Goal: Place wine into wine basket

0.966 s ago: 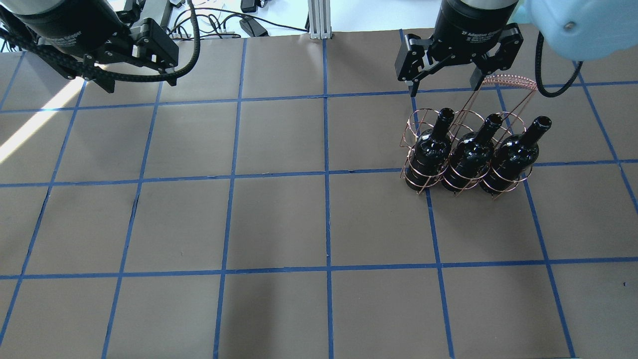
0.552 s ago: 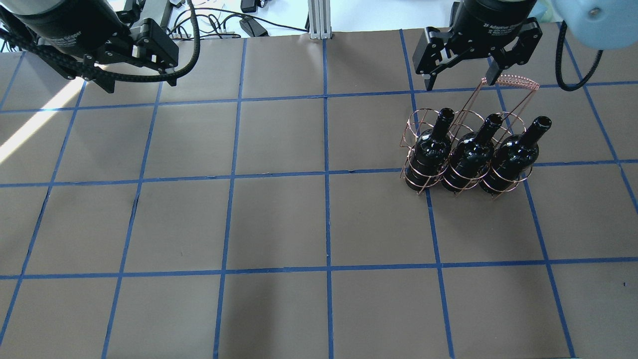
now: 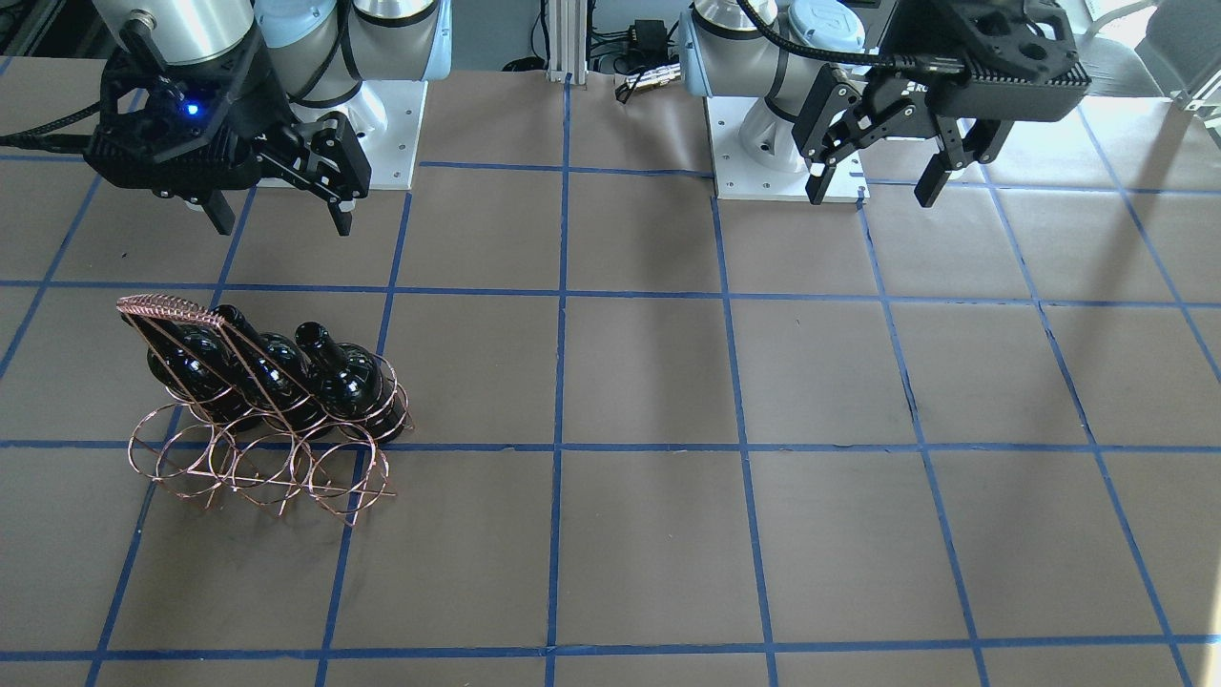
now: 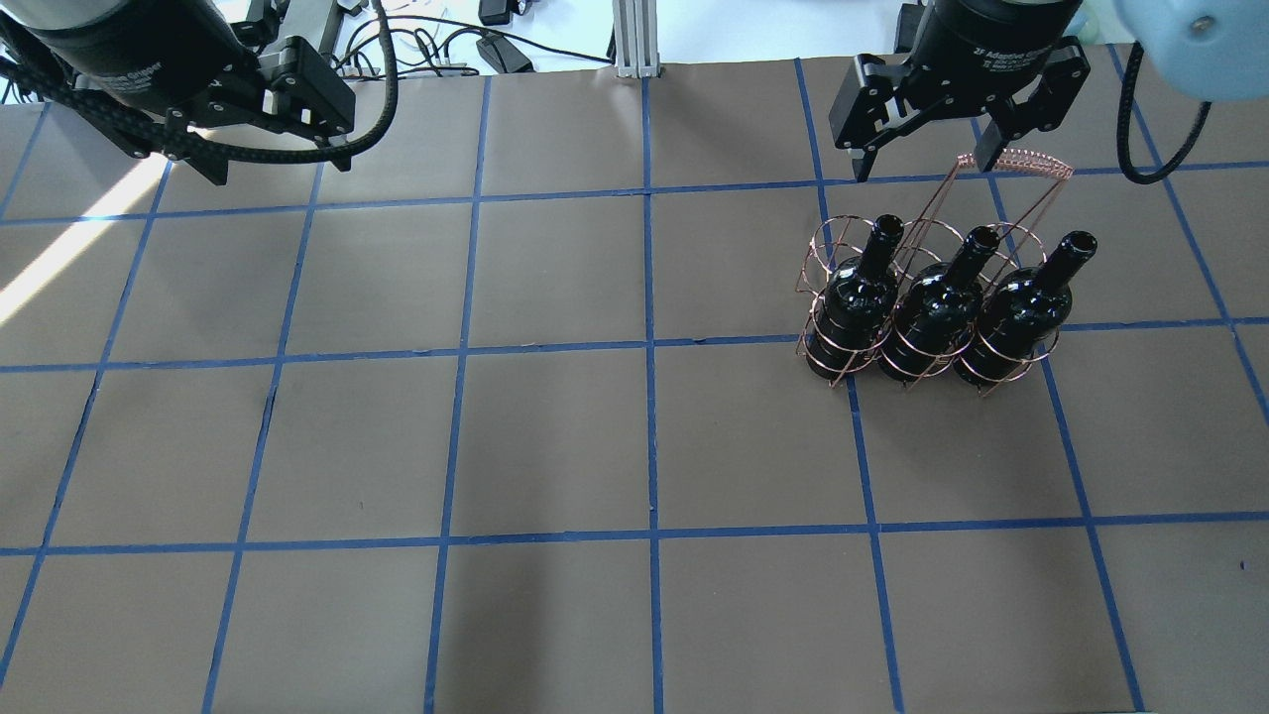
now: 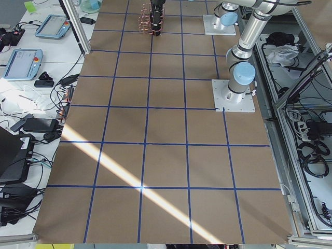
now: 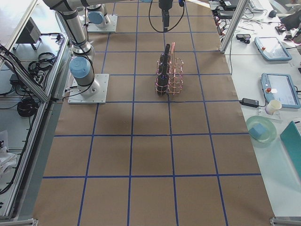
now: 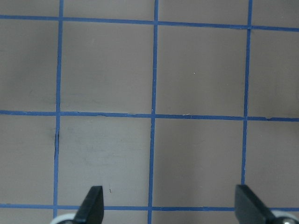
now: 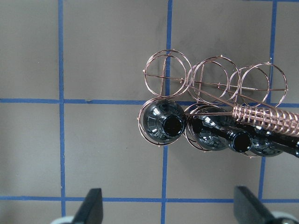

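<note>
Three glossy black wine bottles (image 4: 937, 307) stand upright side by side in one row of the copper wire wine basket (image 4: 823, 243), at the right of the table. The basket's other row of rings (image 8: 166, 77) is empty. The woven handle (image 4: 1031, 162) rises above the bottles. My right gripper (image 4: 924, 164) is open and empty, raised above the basket on the bottles' side; the right wrist view looks down on the bottle tops (image 8: 163, 123). My left gripper (image 4: 278, 164) is open and empty at the far left, over bare table (image 7: 196, 70).
Brown paper with blue tape grid lines covers the table (image 4: 555, 446). The arm bases (image 3: 382, 114) stand at the robot's side. Cables and devices lie beyond the far table edge (image 4: 496, 50). Side benches hold tablets and a cup (image 6: 273, 107).
My right gripper has moved further over the basket, to the right in the overhead view, still open. The bottles, the basket and my left arm have not moved.
</note>
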Controlling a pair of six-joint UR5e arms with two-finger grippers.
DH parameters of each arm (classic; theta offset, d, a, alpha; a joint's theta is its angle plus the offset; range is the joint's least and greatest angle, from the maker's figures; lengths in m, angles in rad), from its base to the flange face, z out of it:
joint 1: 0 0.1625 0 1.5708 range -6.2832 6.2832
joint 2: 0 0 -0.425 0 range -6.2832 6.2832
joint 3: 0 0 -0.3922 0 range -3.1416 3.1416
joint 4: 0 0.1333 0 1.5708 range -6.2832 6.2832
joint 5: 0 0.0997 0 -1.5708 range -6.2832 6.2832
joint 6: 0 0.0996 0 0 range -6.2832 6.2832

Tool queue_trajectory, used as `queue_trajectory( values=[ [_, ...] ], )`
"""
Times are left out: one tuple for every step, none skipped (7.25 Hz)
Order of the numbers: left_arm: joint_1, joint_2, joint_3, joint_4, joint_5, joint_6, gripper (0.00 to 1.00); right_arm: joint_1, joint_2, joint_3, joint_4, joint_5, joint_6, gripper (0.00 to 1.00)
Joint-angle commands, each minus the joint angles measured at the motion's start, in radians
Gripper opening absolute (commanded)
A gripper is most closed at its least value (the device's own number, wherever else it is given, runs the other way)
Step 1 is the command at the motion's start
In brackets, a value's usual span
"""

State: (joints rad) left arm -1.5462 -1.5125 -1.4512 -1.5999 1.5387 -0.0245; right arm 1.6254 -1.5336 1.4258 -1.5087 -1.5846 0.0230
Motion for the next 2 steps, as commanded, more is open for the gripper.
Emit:
queue_trajectory(
  values=[
    [0.000,0.000,0.000,0.000,0.000,0.000,1.00,0.001,0.000,0.002,0.001,0.000,0.000,1.00],
    [0.000,0.000,0.000,-0.002,0.001,0.000,1.00,0.001,0.000,0.002,0.001,0.000,0.000,1.00]
  ],
)
